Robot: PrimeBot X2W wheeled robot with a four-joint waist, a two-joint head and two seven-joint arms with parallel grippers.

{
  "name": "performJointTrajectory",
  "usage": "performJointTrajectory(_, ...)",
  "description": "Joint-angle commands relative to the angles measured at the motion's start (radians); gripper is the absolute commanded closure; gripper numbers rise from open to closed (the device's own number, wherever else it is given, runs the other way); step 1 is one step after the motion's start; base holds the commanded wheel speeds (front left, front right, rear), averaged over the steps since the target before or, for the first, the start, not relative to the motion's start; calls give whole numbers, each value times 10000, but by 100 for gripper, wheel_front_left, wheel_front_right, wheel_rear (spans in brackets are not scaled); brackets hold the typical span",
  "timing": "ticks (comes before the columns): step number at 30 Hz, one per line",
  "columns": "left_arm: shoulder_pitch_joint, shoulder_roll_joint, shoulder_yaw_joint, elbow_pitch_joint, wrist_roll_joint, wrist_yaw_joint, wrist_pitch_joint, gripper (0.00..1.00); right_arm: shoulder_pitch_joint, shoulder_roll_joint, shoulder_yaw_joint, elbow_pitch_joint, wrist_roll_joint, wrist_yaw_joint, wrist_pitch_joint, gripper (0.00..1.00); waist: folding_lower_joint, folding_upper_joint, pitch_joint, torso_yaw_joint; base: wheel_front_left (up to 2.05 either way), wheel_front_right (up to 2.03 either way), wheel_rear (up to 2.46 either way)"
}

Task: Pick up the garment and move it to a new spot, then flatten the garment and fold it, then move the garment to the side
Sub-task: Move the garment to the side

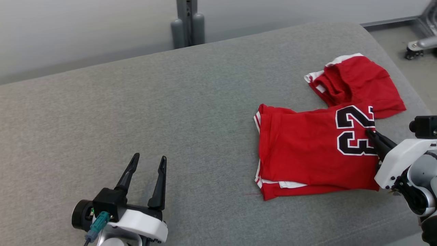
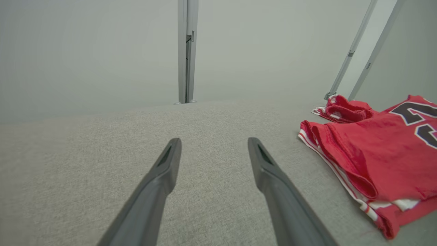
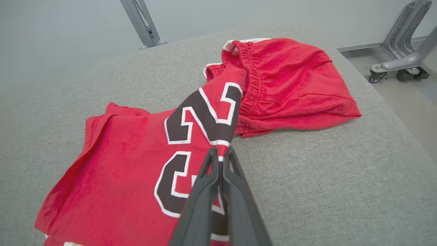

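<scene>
**Right claw clamped on the jersey's numbered edge**

- Red jersey (image 1: pixel 307 150), black "23" outlined in white, lies roughly folded on the right half of the grey cushion (image 1: pixel 136 102), nearer the front edge than the far one. White trim shows at its left and front edges.
- Red shorts (image 1: pixel 358 82) with an elastic waistband lie bunched just beyond it, toward the far right corner, touching the jersey's far edge.
- Right claw (image 1: pixel 370 133): fingers pressed together, pinching the jersey's right edge at the numerals. In the right wrist view the cloth rises in a ridge from the pinch.
- Left claw (image 1: pixel 150 159): fingers spread wide, holding nothing, over bare cushion near the front left, well apart from the jersey.
- Grey metal post (image 1: pixel 187 20) stands behind the far edge.
</scene>
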Motion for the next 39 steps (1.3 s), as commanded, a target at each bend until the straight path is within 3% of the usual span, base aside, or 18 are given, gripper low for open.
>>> performJointTrajectory(1,-203,64,3,7,66,-35,-42,0,-142,-63,23,-75,-64,2,-68,100,0,0,152,-431,0,0,0)
performJointTrajectory(7,-385,56,-125,138,84,-105,-42,0,-497,-140,170,-197,-225,2,-67,100,0,0,188,-480,0,0,0)
performJointTrajectory(21,-463,27,-94,172,-50,-8,-43,0,-2323,-720,-103,-78,-627,2,481,100,0,0,161,645,0,0,0)
performJointTrajectory(32,-522,13,-113,166,-115,42,-43,0,-3226,-1835,-780,805,-1133,2,282,100,0,0,347,1506,0,0,0)
performJointTrajectory(39,-581,9,-103,105,-35,12,-43,0,-3452,-2615,-1553,2004,-1905,2,-77,100,0,0,648,1994,0,0,0)
